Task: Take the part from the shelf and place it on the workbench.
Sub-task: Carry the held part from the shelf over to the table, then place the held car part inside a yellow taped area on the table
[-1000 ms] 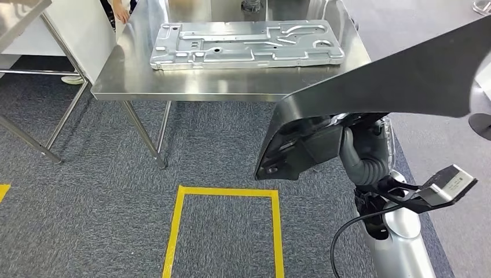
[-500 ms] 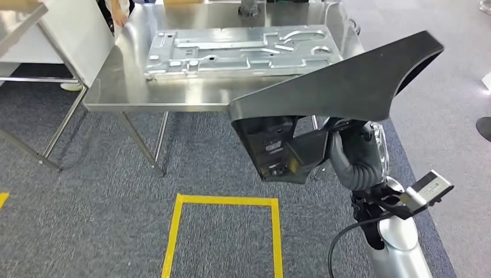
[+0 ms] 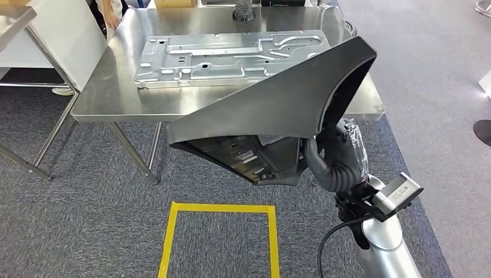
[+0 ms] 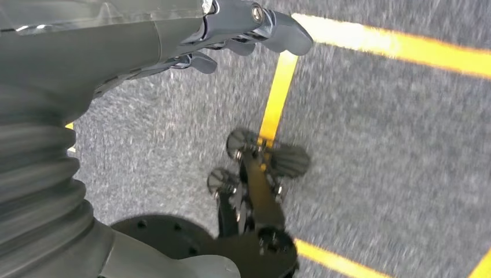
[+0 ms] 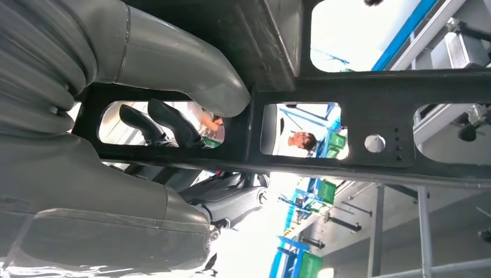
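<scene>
A large black moulded part [image 3: 278, 104] hangs in front of me, tilted, its upper end over the right side of the steel workbench [image 3: 116, 98]. My right hand [image 3: 336, 156] grips it from below at its lower right. In the right wrist view the thick thumb [image 5: 173, 63] lies across the part's black frame [image 5: 370, 98], and the dark fingers [image 5: 162, 124] reach through a slot in it. My left hand [image 4: 255, 23] hangs over the carpet with nothing in it, fingers loosely apart.
A silver stamped metal plate [image 3: 231, 55] covers the middle of the workbench. A yellow tape rectangle [image 3: 220, 208] marks the carpet in front of me. Another steel table [image 3: 17, 17] stands at the left, and a person [image 3: 110, 11] is at the bench's far left corner.
The black part has swung left and tipped, now overlapping the bench's front edge and leaving its near right corner uncovered. The whole view has shifted and the bench looks closer.
</scene>
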